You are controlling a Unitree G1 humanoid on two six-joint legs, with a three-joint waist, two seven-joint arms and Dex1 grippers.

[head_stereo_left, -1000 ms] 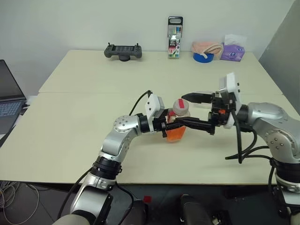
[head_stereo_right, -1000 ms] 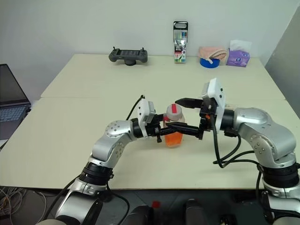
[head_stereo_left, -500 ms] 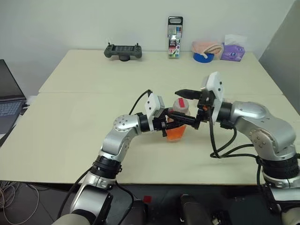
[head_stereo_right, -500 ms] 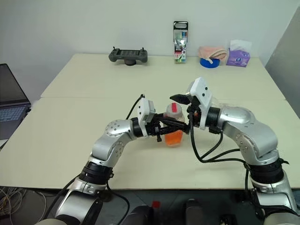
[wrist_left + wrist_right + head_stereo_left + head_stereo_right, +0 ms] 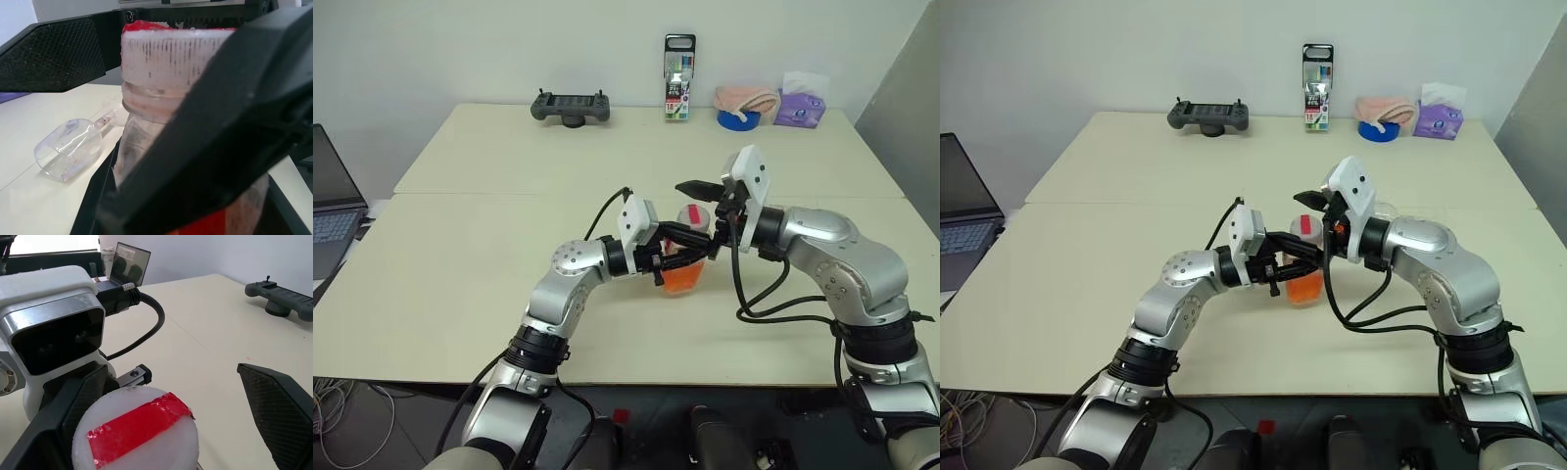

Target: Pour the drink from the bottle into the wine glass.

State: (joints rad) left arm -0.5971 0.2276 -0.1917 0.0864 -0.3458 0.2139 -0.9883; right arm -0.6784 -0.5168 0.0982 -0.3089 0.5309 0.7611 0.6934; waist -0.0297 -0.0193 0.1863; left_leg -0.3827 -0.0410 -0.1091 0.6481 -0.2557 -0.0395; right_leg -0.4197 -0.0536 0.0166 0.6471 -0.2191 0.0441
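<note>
**Bottle clamped in my left claw, right claw spread around the cap**

From the head camera I see my left claw (image 5: 677, 257) shut on the bottle (image 5: 685, 262), which stands upright on the cream surface (image 5: 460, 284) near its front middle. The drink (image 5: 682, 280) fills the lower part of the bottle, bright orange. My right claw (image 5: 697, 213) sits at cap height with its fingers wide apart, one behind the cap (image 5: 693, 216) and one in front, holding nothing. At the far edge of the surface I see a black controller (image 5: 570, 106), a marker pack (image 5: 678, 78), a roll of blue tape (image 5: 738, 118) and a purple tissue pack (image 5: 799, 110). A laptop (image 5: 331, 211) sits off to the left.

Through my left wrist camera, the bottle (image 5: 166, 98) stands close between the black fingers (image 5: 230, 122), and the wine glass (image 5: 68, 154) lies on its side on the surface beyond.

Through my right wrist camera, the white cap with its red strip (image 5: 137, 435) lies between my spread fingers (image 5: 279, 406), and I cannot tell whether either touches it.
</note>
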